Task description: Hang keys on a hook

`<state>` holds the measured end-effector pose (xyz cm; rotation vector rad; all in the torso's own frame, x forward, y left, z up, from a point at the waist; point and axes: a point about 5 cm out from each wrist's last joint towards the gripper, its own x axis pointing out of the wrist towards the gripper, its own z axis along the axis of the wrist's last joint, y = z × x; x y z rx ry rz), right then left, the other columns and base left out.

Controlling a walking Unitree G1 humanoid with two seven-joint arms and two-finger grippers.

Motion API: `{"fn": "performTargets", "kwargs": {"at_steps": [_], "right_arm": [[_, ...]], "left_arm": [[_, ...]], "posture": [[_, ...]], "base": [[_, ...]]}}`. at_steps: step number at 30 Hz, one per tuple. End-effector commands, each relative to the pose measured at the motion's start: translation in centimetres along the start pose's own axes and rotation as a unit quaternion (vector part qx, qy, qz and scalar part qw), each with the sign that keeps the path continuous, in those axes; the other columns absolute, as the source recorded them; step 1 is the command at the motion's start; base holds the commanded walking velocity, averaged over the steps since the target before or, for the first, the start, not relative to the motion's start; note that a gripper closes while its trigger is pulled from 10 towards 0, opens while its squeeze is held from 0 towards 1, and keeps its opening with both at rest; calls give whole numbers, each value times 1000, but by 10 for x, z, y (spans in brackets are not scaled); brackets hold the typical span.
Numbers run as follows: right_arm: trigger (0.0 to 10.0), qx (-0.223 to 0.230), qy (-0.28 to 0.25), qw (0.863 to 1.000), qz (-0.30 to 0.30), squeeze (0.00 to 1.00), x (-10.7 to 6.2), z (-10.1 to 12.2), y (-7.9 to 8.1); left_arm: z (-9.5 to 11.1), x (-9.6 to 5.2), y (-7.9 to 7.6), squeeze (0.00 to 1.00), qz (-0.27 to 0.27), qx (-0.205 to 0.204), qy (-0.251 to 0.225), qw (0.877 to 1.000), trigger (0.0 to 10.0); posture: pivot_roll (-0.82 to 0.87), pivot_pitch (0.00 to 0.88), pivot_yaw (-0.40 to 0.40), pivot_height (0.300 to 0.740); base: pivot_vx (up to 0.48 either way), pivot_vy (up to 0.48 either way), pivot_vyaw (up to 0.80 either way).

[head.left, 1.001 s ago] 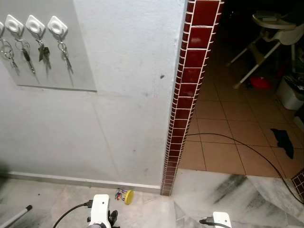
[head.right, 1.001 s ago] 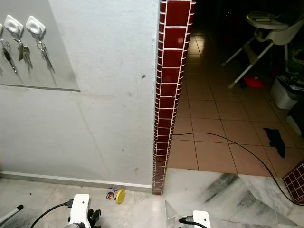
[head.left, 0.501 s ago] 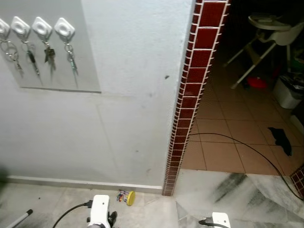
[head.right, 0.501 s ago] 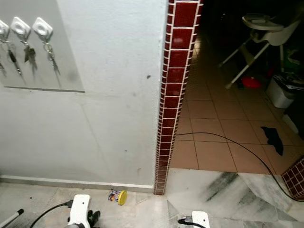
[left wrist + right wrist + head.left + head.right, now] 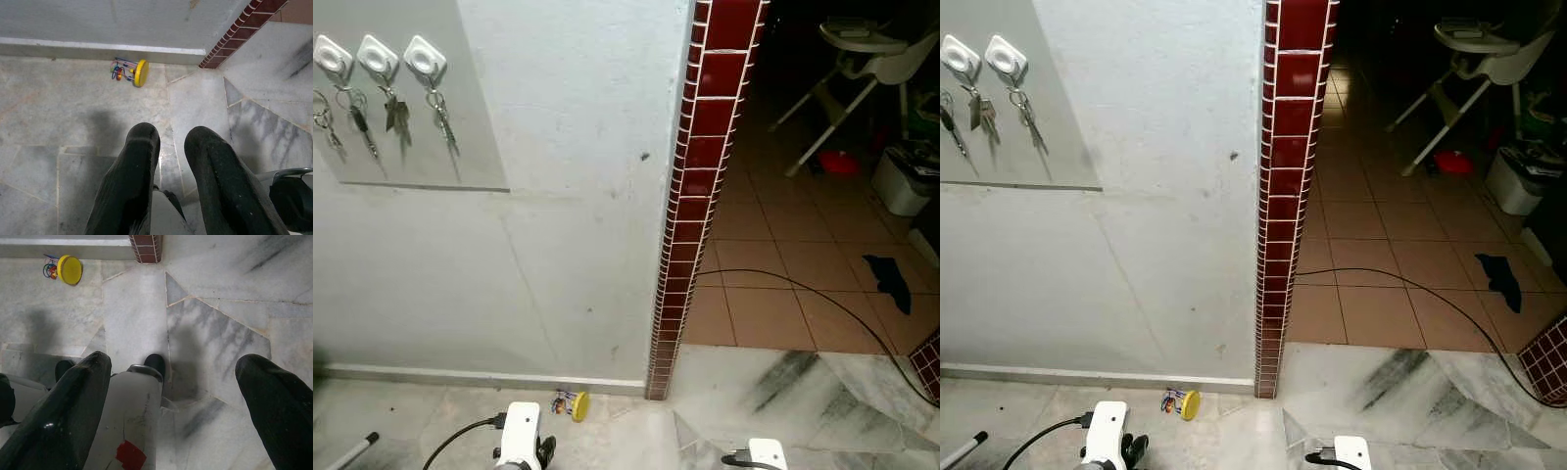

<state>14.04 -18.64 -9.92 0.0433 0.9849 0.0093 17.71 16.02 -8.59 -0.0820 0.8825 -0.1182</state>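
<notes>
- Three white hooks (image 5: 384, 59) sit at ten o'clock on the grey wall panel (image 5: 475, 117), each already carrying keys (image 5: 395, 111), presumably so they hang free of the floor.
- Both arms hang low at six o'clock, idle.
- The left gripper (image 5: 171, 147) has its fingers nearly closed on nothing, a thin gap between them.
- The right gripper (image 5: 173, 382) is spread wide, empty.
- A yellow toy (image 5: 133, 72) lies by the skirting near the red tiled pillar (image 5: 700, 186).
</notes>
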Motion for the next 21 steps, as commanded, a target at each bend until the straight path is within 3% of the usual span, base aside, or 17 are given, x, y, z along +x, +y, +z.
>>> {"fn": "performTargets", "kwargs": {"at_steps": [1, 21], "right_arm": [[10000, 0, 2, 1000, -1, 0, 0, 0, 1], [10000, 0, 2, 1000, -1, 0, 0, 0, 1]], "left_arm": [[-1, -1, 3, 0, 3, 6, 6, 1000, 10000], [-1, -1, 3, 0, 3, 6, 6, 1000, 10000]], "posture": [[-58, 0, 7, 740], [-58, 0, 7, 740]], "base": [[0, 0, 0], [0, 0, 0]]}}
